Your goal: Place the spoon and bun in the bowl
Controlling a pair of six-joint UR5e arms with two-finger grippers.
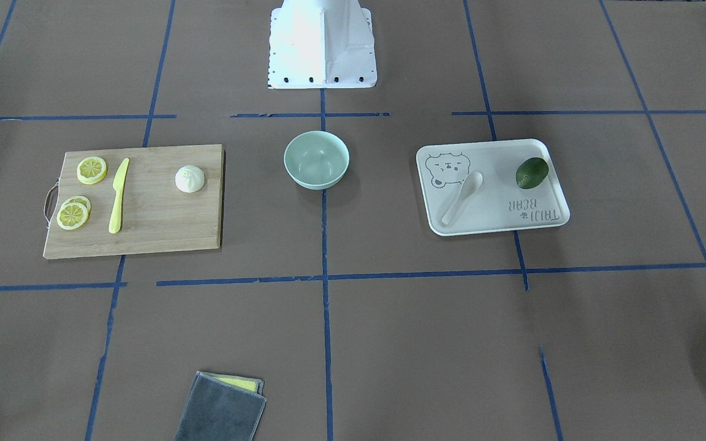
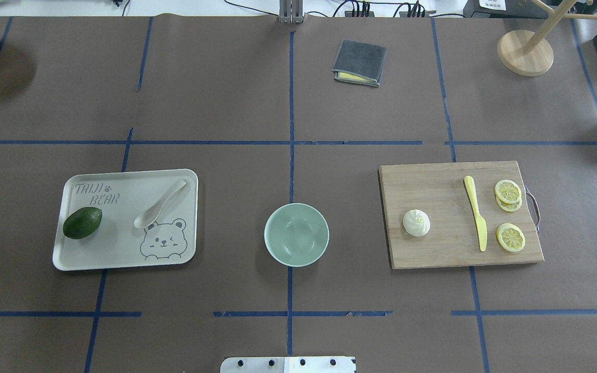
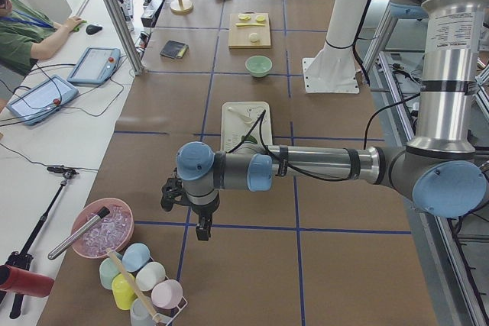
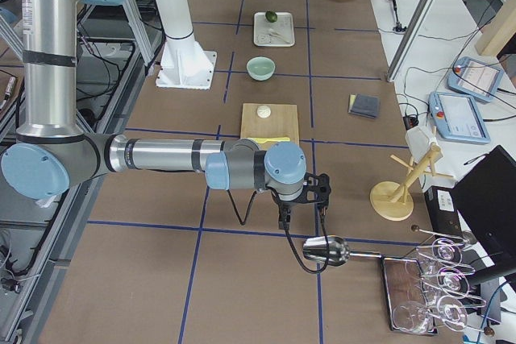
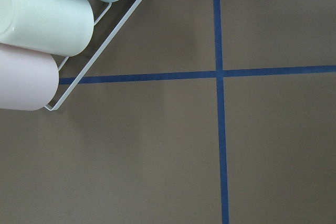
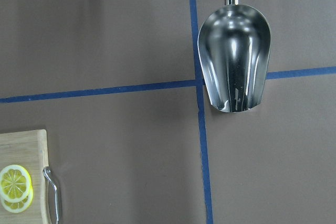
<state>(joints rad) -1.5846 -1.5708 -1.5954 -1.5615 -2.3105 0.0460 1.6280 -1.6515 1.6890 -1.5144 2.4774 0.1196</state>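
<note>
The off-white spoon lies on the white bear-print tray, on the table's left side. The white bun sits on the wooden cutting board, on the right side. The mint-green bowl stands empty between them. Neither gripper shows in the overhead or front views. The left gripper hangs over the table's left end, far from the tray. The right gripper hangs past the board at the right end. Both are open.
An avocado lies on the tray. A yellow knife and lemon slices lie on the board. A folded grey cloth lies at the far side. A cup rack is near the left gripper, a metal scoop near the right.
</note>
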